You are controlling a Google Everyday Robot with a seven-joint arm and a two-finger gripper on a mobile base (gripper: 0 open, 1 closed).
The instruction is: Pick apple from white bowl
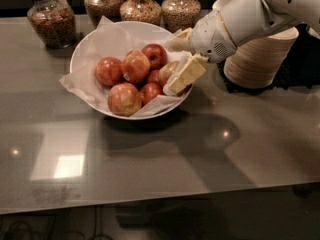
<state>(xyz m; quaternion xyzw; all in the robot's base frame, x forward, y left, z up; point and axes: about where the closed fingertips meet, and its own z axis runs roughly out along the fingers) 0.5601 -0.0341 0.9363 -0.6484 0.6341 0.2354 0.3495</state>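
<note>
Jaws spread, the gripper (176, 64) is straddling an apple (168, 72) at the right side of the white bowl (97, 39), not visibly clamping it. If they close off-centre, the fruit may be slipping away or the crinkled paper (75, 81) snagging. The glossy grey worktop (165, 164) is reflecting light; jars (50, 20) and stacked bowls (257, 59) are crowding behind.

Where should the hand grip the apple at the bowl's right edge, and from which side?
Grip the apple across its round middle, coming from the right over the white bowl rim. The hand already straddles it there; other apples crowd its left, so that side looks blocked.
</note>
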